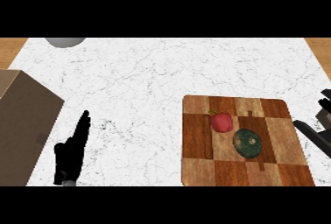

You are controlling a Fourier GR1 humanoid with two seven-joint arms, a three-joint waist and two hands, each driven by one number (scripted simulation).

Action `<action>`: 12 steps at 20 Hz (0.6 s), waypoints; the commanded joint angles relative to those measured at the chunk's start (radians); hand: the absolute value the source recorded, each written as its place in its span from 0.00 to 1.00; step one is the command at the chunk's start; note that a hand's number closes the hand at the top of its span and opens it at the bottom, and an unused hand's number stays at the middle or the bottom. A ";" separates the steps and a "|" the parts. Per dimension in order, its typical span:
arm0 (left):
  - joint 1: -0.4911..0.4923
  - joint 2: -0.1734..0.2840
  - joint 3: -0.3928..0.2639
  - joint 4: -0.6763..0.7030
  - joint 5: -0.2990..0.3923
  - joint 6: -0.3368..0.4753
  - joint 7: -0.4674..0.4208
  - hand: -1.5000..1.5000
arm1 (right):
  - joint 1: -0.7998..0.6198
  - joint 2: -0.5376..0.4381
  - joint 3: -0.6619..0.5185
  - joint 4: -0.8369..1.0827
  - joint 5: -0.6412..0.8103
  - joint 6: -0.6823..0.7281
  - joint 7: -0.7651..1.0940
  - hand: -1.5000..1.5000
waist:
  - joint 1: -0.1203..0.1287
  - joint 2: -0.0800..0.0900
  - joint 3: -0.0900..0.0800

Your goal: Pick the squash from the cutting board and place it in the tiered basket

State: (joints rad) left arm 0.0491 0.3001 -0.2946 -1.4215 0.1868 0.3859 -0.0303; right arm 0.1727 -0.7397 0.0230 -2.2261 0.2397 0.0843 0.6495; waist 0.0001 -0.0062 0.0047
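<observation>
Squash (pixel 247 143) beside red pepper (pixel 221 121) on cutting board (pixel 279 173), bare counter (pixel 161 78) leftward; straight-fingered left hand (pixel 71 153), open right hand (pixel 318 131) edge-cropped, both empty

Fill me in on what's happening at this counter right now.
A robot is at a white marble counter, and nothing has been picked up yet. A dark green squash lies on a wooden cutting board, just beside a red pepper. The right hand is open at the board's right edge, apart from the squash. The left hand rests open at the lower left, fingers up, next to the brown tiered basket. The tiered basket is partly in view.
</observation>
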 commanded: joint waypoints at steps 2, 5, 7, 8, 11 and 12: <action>0.025 -0.009 0.020 0.049 0.008 -0.028 -0.004 0.50 | -0.042 0.068 0.177 0.035 0.218 -0.011 0.056 0.00 | 0.007 0.007 -0.005; -0.013 -0.054 -0.019 0.020 -0.035 0.027 0.051 0.50 | -0.100 0.059 0.244 -0.004 0.287 0.047 0.215 0.00 | 0.006 0.006 -0.005; -0.005 -0.046 -0.001 0.085 -0.036 0.003 -0.005 0.50 | -0.114 0.062 0.286 0.003 0.296 0.103 0.276 0.00 | 0.005 0.007 -0.006; 0.004 -0.042 -0.007 0.049 -0.037 -0.006 0.005 0.50 | -0.130 0.077 0.288 0.101 0.324 0.092 0.216 0.00 | 0.009 0.008 -0.005; -0.013 -0.028 0.035 0.067 -0.020 -0.030 0.019 0.50 | -0.187 0.122 0.306 0.122 0.331 0.145 0.279 0.00 | 0.006 0.007 -0.005; -0.022 -0.031 0.040 0.056 -0.017 -0.041 0.031 0.50 | -0.252 0.148 0.293 0.120 0.291 0.192 0.311 0.00 | 0.007 0.007 -0.005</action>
State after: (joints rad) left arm 0.0384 0.2701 -0.2805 -1.4048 0.1622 0.3608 -0.0407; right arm 0.0095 -0.6382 0.2984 -2.1376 0.5346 0.1970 0.8908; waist 0.0087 -0.0062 0.0070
